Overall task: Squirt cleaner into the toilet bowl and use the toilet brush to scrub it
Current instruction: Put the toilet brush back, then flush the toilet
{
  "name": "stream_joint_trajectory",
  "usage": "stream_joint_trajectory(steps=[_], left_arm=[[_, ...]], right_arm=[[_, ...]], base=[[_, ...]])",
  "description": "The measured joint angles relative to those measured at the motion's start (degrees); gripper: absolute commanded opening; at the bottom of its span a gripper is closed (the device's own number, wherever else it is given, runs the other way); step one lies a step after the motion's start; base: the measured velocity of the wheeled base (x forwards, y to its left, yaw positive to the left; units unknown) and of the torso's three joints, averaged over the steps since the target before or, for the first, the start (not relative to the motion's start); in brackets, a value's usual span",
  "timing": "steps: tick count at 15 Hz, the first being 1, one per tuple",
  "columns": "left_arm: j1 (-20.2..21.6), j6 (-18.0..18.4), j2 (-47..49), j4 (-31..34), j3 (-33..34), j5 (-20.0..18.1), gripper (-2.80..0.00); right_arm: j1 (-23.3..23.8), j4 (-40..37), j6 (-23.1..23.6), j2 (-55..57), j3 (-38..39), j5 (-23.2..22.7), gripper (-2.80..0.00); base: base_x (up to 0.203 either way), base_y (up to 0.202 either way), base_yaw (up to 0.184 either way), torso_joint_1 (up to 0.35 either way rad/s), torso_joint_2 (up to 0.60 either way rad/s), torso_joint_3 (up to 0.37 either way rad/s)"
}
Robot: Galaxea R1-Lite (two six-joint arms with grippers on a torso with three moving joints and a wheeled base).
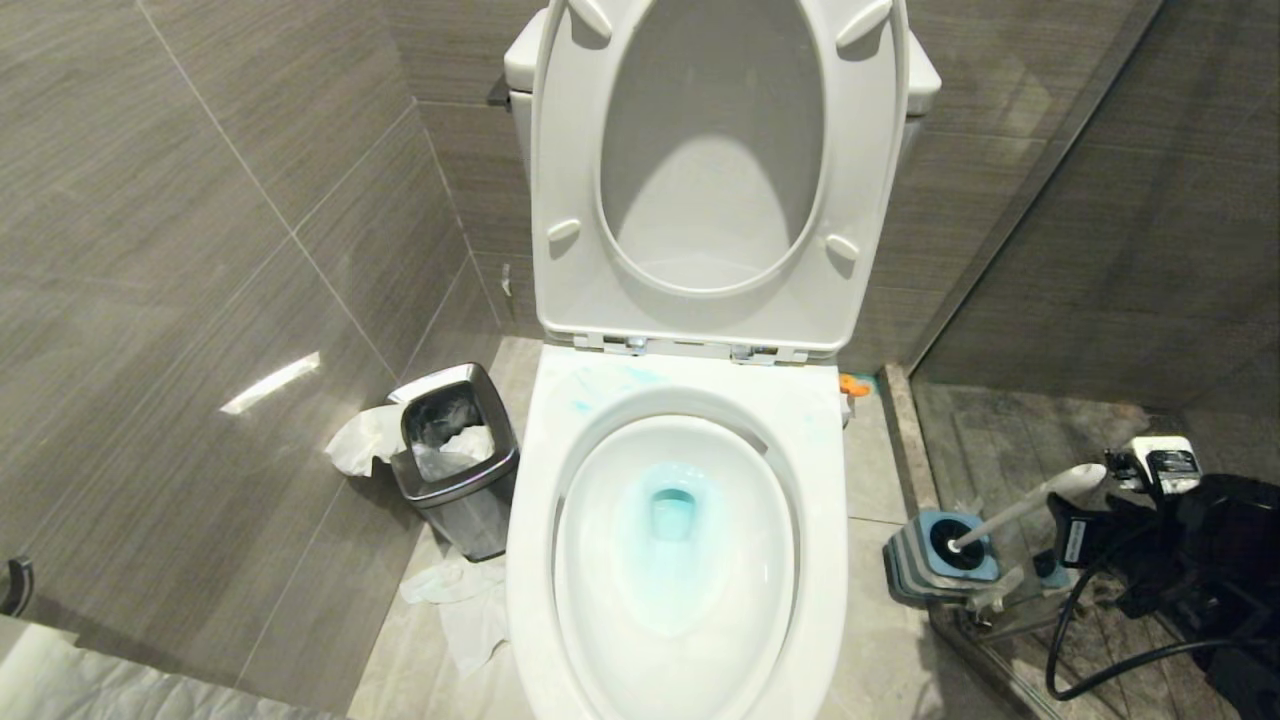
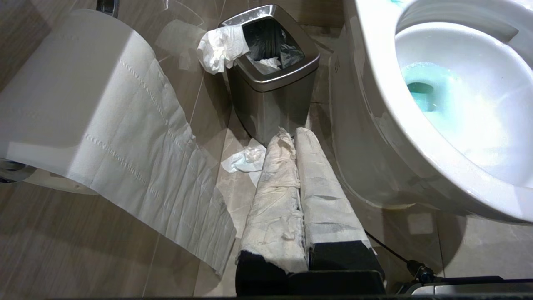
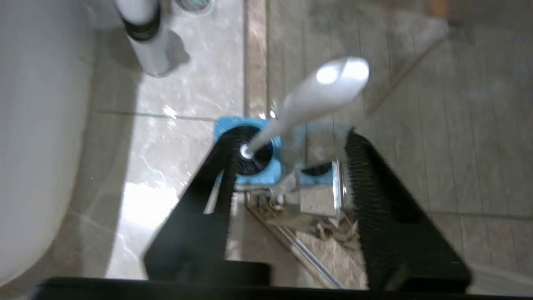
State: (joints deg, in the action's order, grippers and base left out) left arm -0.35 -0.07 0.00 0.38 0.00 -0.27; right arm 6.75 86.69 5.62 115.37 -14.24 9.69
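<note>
Right tool (image 3: 287, 166) gapes above toilet brush (image 1: 1010, 510), handle leaning toward it

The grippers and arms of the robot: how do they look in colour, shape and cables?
The left gripper has two long fingers wrapped in white tissue over black bases. The right gripper has two broad black fingers with ribbed inner pads. The right arm is black with a white part on top, a white label and a looping black cable.

One toilet bowl (image 1: 830, 470), its single seat and lid raised. One toilet brush (image 1: 1020, 505) in one blue holder (image 1: 925, 570). One steel bin (image 1: 455, 500). One toilet-paper roll (image 2: 62, 91). Two robot hands: left hand (image 2: 291, 137), right hand (image 3: 287, 166).
</note>
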Motion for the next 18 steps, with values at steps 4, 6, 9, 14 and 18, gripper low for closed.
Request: stream_joint_trajectory(steps=[4,6,9,14,18], left_arm=[[0.0,0.0,0.0,0.0,0.0,0.0,-2.8],[0.0,0.0,0.0,0.0,0.0,0.0,-2.8],[0.0,0.0,0.0,0.0,0.0,0.0,-2.8],[0.0,0.0,0.0,0.0,0.0,0.0,-2.8],[0.0,0.0,0.0,0.0,0.0,0.0,-2.8]], right_arm=[[-0.1,-0.3,3.0,-5.4,0.5,-3.2,-2.8],[0.0,-0.4,3.4,-7.5,0.2,-4.0,-2.8],[0.0,-0.9,4.0,-11.1,0.3,-5.9,-2.8],[0.0,-3.2,7.1,-19.1,-1.3,-7.3,-2.8],[0.0,-12.8,8.2,-29.6,-7.1,-7.6,-2.8]], base=[[0.0,0.0,0.0,0.0,0.0,0.0],[0.0,0.0,0.0,0.0,0.0,0.0],[0.0,0.0,0.0,0.0,0.0,0.0],[0.0,0.0,0.0,0.0,0.0,0.0],[0.0,0.0,0.0,0.0,0.0,0.0]])
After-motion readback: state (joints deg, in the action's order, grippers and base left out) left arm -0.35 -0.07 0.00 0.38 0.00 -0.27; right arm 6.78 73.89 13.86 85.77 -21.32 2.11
